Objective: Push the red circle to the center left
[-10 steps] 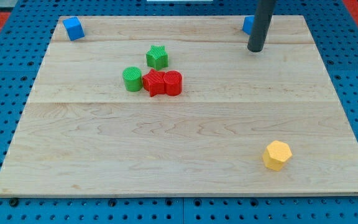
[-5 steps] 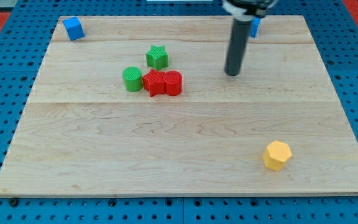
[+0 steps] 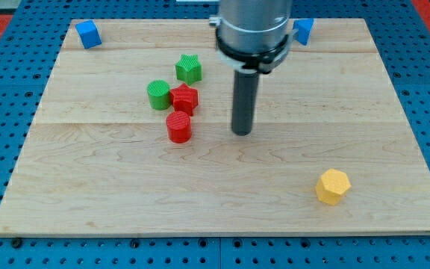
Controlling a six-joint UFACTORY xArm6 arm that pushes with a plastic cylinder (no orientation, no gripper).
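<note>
The red circle [image 3: 178, 127] lies on the wooden board [image 3: 110, 187], left of centre. My tip [image 3: 242, 132] stands to its right, clearly apart from it, at about the same height in the view. Just above the red circle sits a second red block [image 3: 184, 99], roughly star-shaped, close to it. A green circle [image 3: 158, 95] touches that red block on its left. A green star [image 3: 189, 68] sits above them.
A blue block [image 3: 88, 33] sits at the board's top left corner. Another blue block [image 3: 302, 30] sits at the top right, partly behind the arm. A yellow hexagon [image 3: 332, 186] lies at the lower right.
My tip has moved from the top right down and left to the middle of the board. The red circle has shifted down and left, away from the other red block's right side.
</note>
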